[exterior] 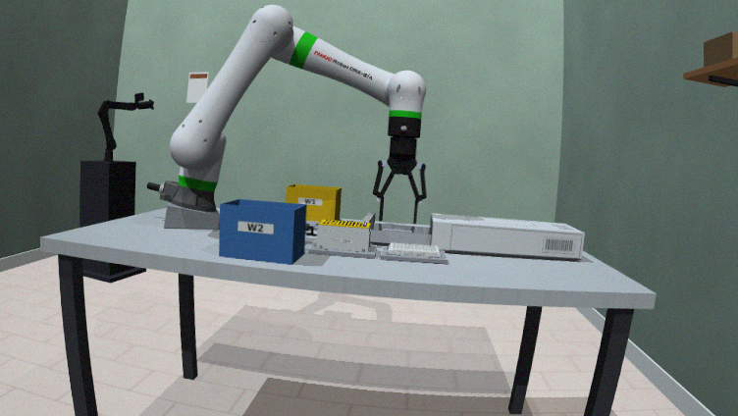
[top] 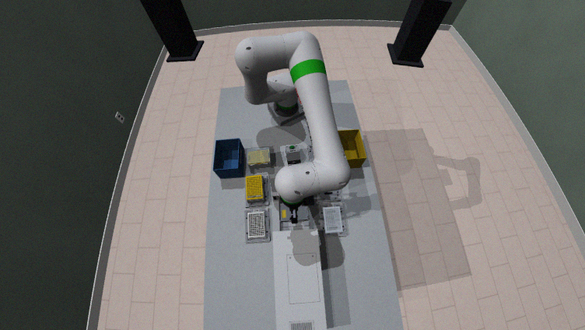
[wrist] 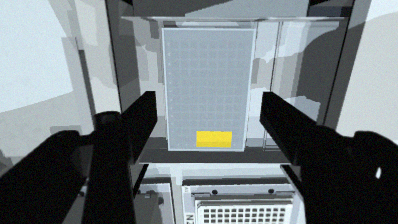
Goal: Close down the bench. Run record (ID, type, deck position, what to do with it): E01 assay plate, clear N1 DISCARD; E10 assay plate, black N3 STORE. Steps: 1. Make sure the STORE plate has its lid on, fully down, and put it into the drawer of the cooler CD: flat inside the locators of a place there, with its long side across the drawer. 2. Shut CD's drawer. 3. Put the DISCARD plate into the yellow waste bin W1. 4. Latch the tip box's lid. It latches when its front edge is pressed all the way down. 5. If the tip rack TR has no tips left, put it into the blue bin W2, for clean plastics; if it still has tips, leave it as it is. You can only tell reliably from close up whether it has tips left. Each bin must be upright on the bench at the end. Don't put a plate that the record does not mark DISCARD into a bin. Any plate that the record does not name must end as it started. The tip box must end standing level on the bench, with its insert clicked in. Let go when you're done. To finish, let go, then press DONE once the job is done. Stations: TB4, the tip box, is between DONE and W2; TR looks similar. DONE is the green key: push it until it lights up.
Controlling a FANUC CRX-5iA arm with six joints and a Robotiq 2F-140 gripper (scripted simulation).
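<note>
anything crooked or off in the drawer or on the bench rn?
Nothing stands out. The lidded plate lies square to the walls of the open drawer. The end effector hangs open above it, holding nothing. Both bins, W2 and W1, stand upright.

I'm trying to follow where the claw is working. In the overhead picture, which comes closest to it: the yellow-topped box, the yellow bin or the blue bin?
From the claw:
1. Yellow-topped box, just off to its left in the picture.
2. Yellow bin, farther up and to the right.
3. Blue bin, about as far, at the bench's left edge.
</note>
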